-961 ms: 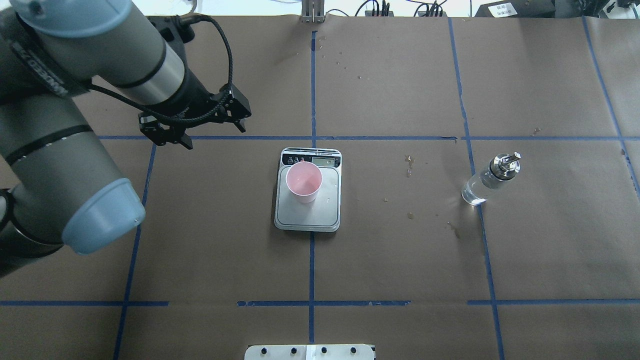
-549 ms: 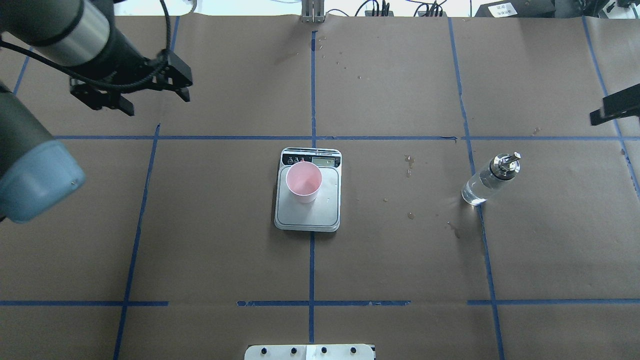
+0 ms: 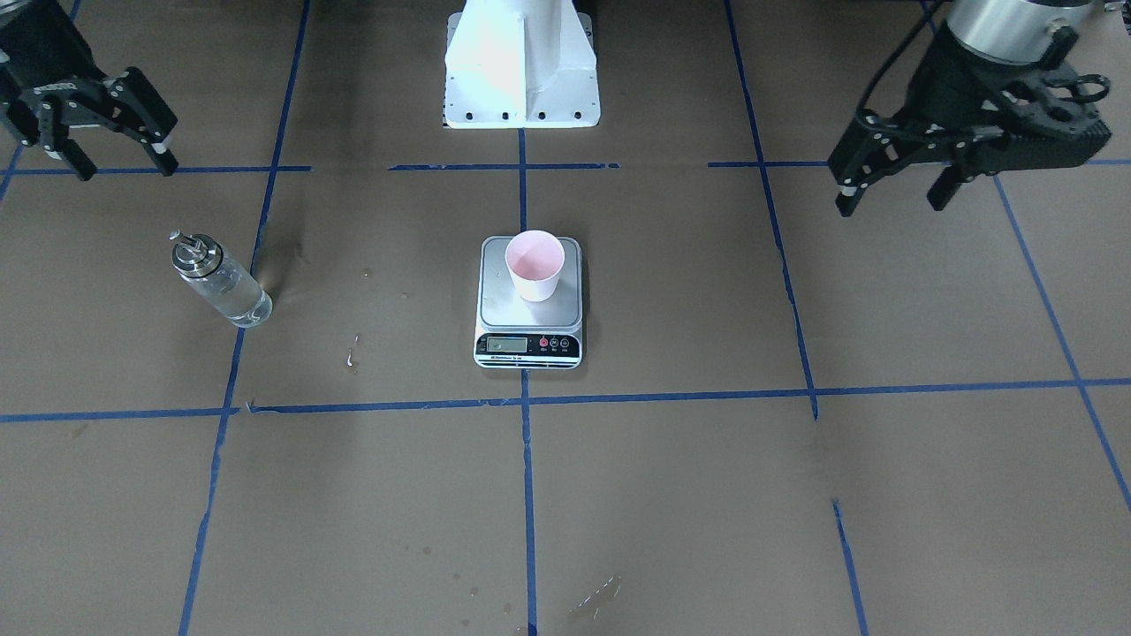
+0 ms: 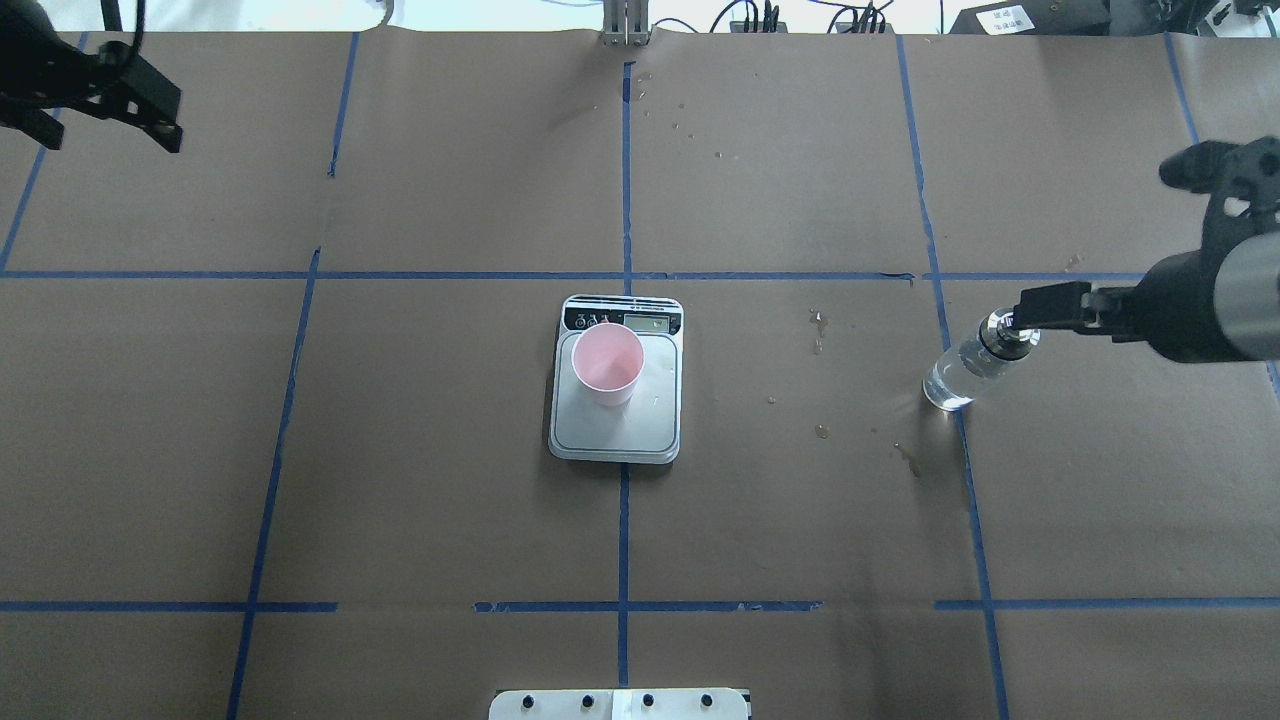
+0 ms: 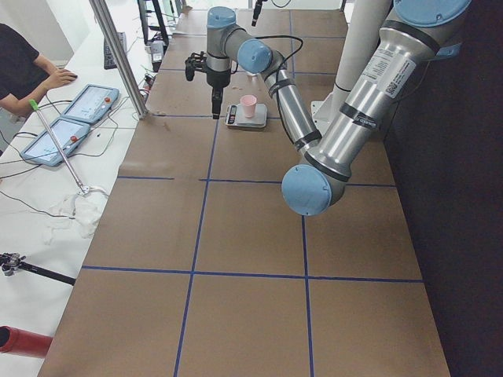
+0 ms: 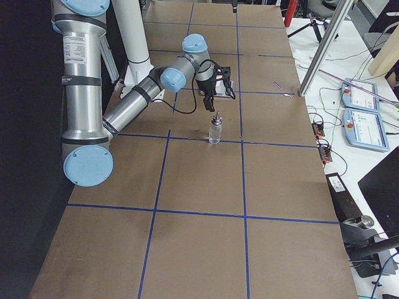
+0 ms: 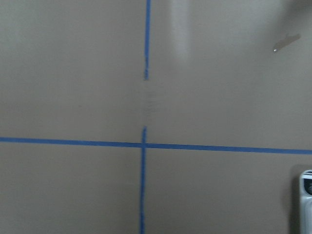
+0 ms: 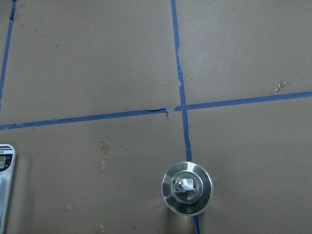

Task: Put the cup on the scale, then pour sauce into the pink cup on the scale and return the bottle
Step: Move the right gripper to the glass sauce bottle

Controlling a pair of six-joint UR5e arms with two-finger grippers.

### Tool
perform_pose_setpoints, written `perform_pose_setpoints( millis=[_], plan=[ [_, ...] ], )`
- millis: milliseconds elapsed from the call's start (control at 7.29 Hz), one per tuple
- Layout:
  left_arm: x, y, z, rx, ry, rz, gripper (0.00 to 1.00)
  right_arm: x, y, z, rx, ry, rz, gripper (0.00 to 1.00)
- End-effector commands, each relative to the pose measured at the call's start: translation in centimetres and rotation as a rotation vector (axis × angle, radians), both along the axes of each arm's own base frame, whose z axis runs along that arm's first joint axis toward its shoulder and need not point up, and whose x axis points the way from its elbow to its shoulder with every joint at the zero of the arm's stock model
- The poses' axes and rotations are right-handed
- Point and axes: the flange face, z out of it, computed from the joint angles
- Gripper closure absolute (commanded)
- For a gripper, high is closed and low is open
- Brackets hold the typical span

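The pink cup [image 4: 607, 362] stands upright on the silver scale [image 4: 615, 430] at the table's middle; it also shows in the front view [image 3: 535, 263] on the scale [image 3: 528, 343]. The clear glass bottle [image 4: 962, 372] with a silver pourer cap stands upright to the right, with clear sauce in it. My right gripper [image 3: 124, 166] is open and empty, raised above and beside the bottle [image 3: 221, 284]. The right wrist view looks straight down on the bottle cap [image 8: 187, 187]. My left gripper [image 4: 105, 138] is open and empty, raised at the table's left, far from the scale.
Brown paper with blue tape lines [image 4: 624, 540] covers the table. Dried spots [image 4: 818, 330] lie between scale and bottle. The white robot base plate [image 3: 521, 62] is on my side of the scale. A corner of the scale [image 7: 306, 200] shows in the left wrist view.
My left arm has drawn away from the scale to the upper left of the overhead view. My right arm has come in from the right edge to over the bottle.
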Motion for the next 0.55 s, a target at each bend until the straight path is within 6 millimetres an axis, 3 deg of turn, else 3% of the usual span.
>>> perform_pose_setpoints(
  millis=[0,137,275,412],
  plan=[
    [-4.9,-3.3,5.4,0.097,-0.079,0.143,0.0,-1.6,5.4,4.5,0.118,0.034,0.056,0.0],
    [-7.2,-3.0,9.2,0.162,-0.118,0.253,0.0,-1.2,6.7,6.5,0.168,0.024,0.085,0.0],
    [-9.6,-2.2,13.3,0.242,-0.139,0.31,0.0,-3.0,6.9,8.5,0.215,0.084,0.12,0.0],
    [-10.8,-1.0,17.1,0.302,-0.139,0.328,0.0,-4.6,7.0,10.1,0.255,0.109,0.162,0.0]
  ],
)
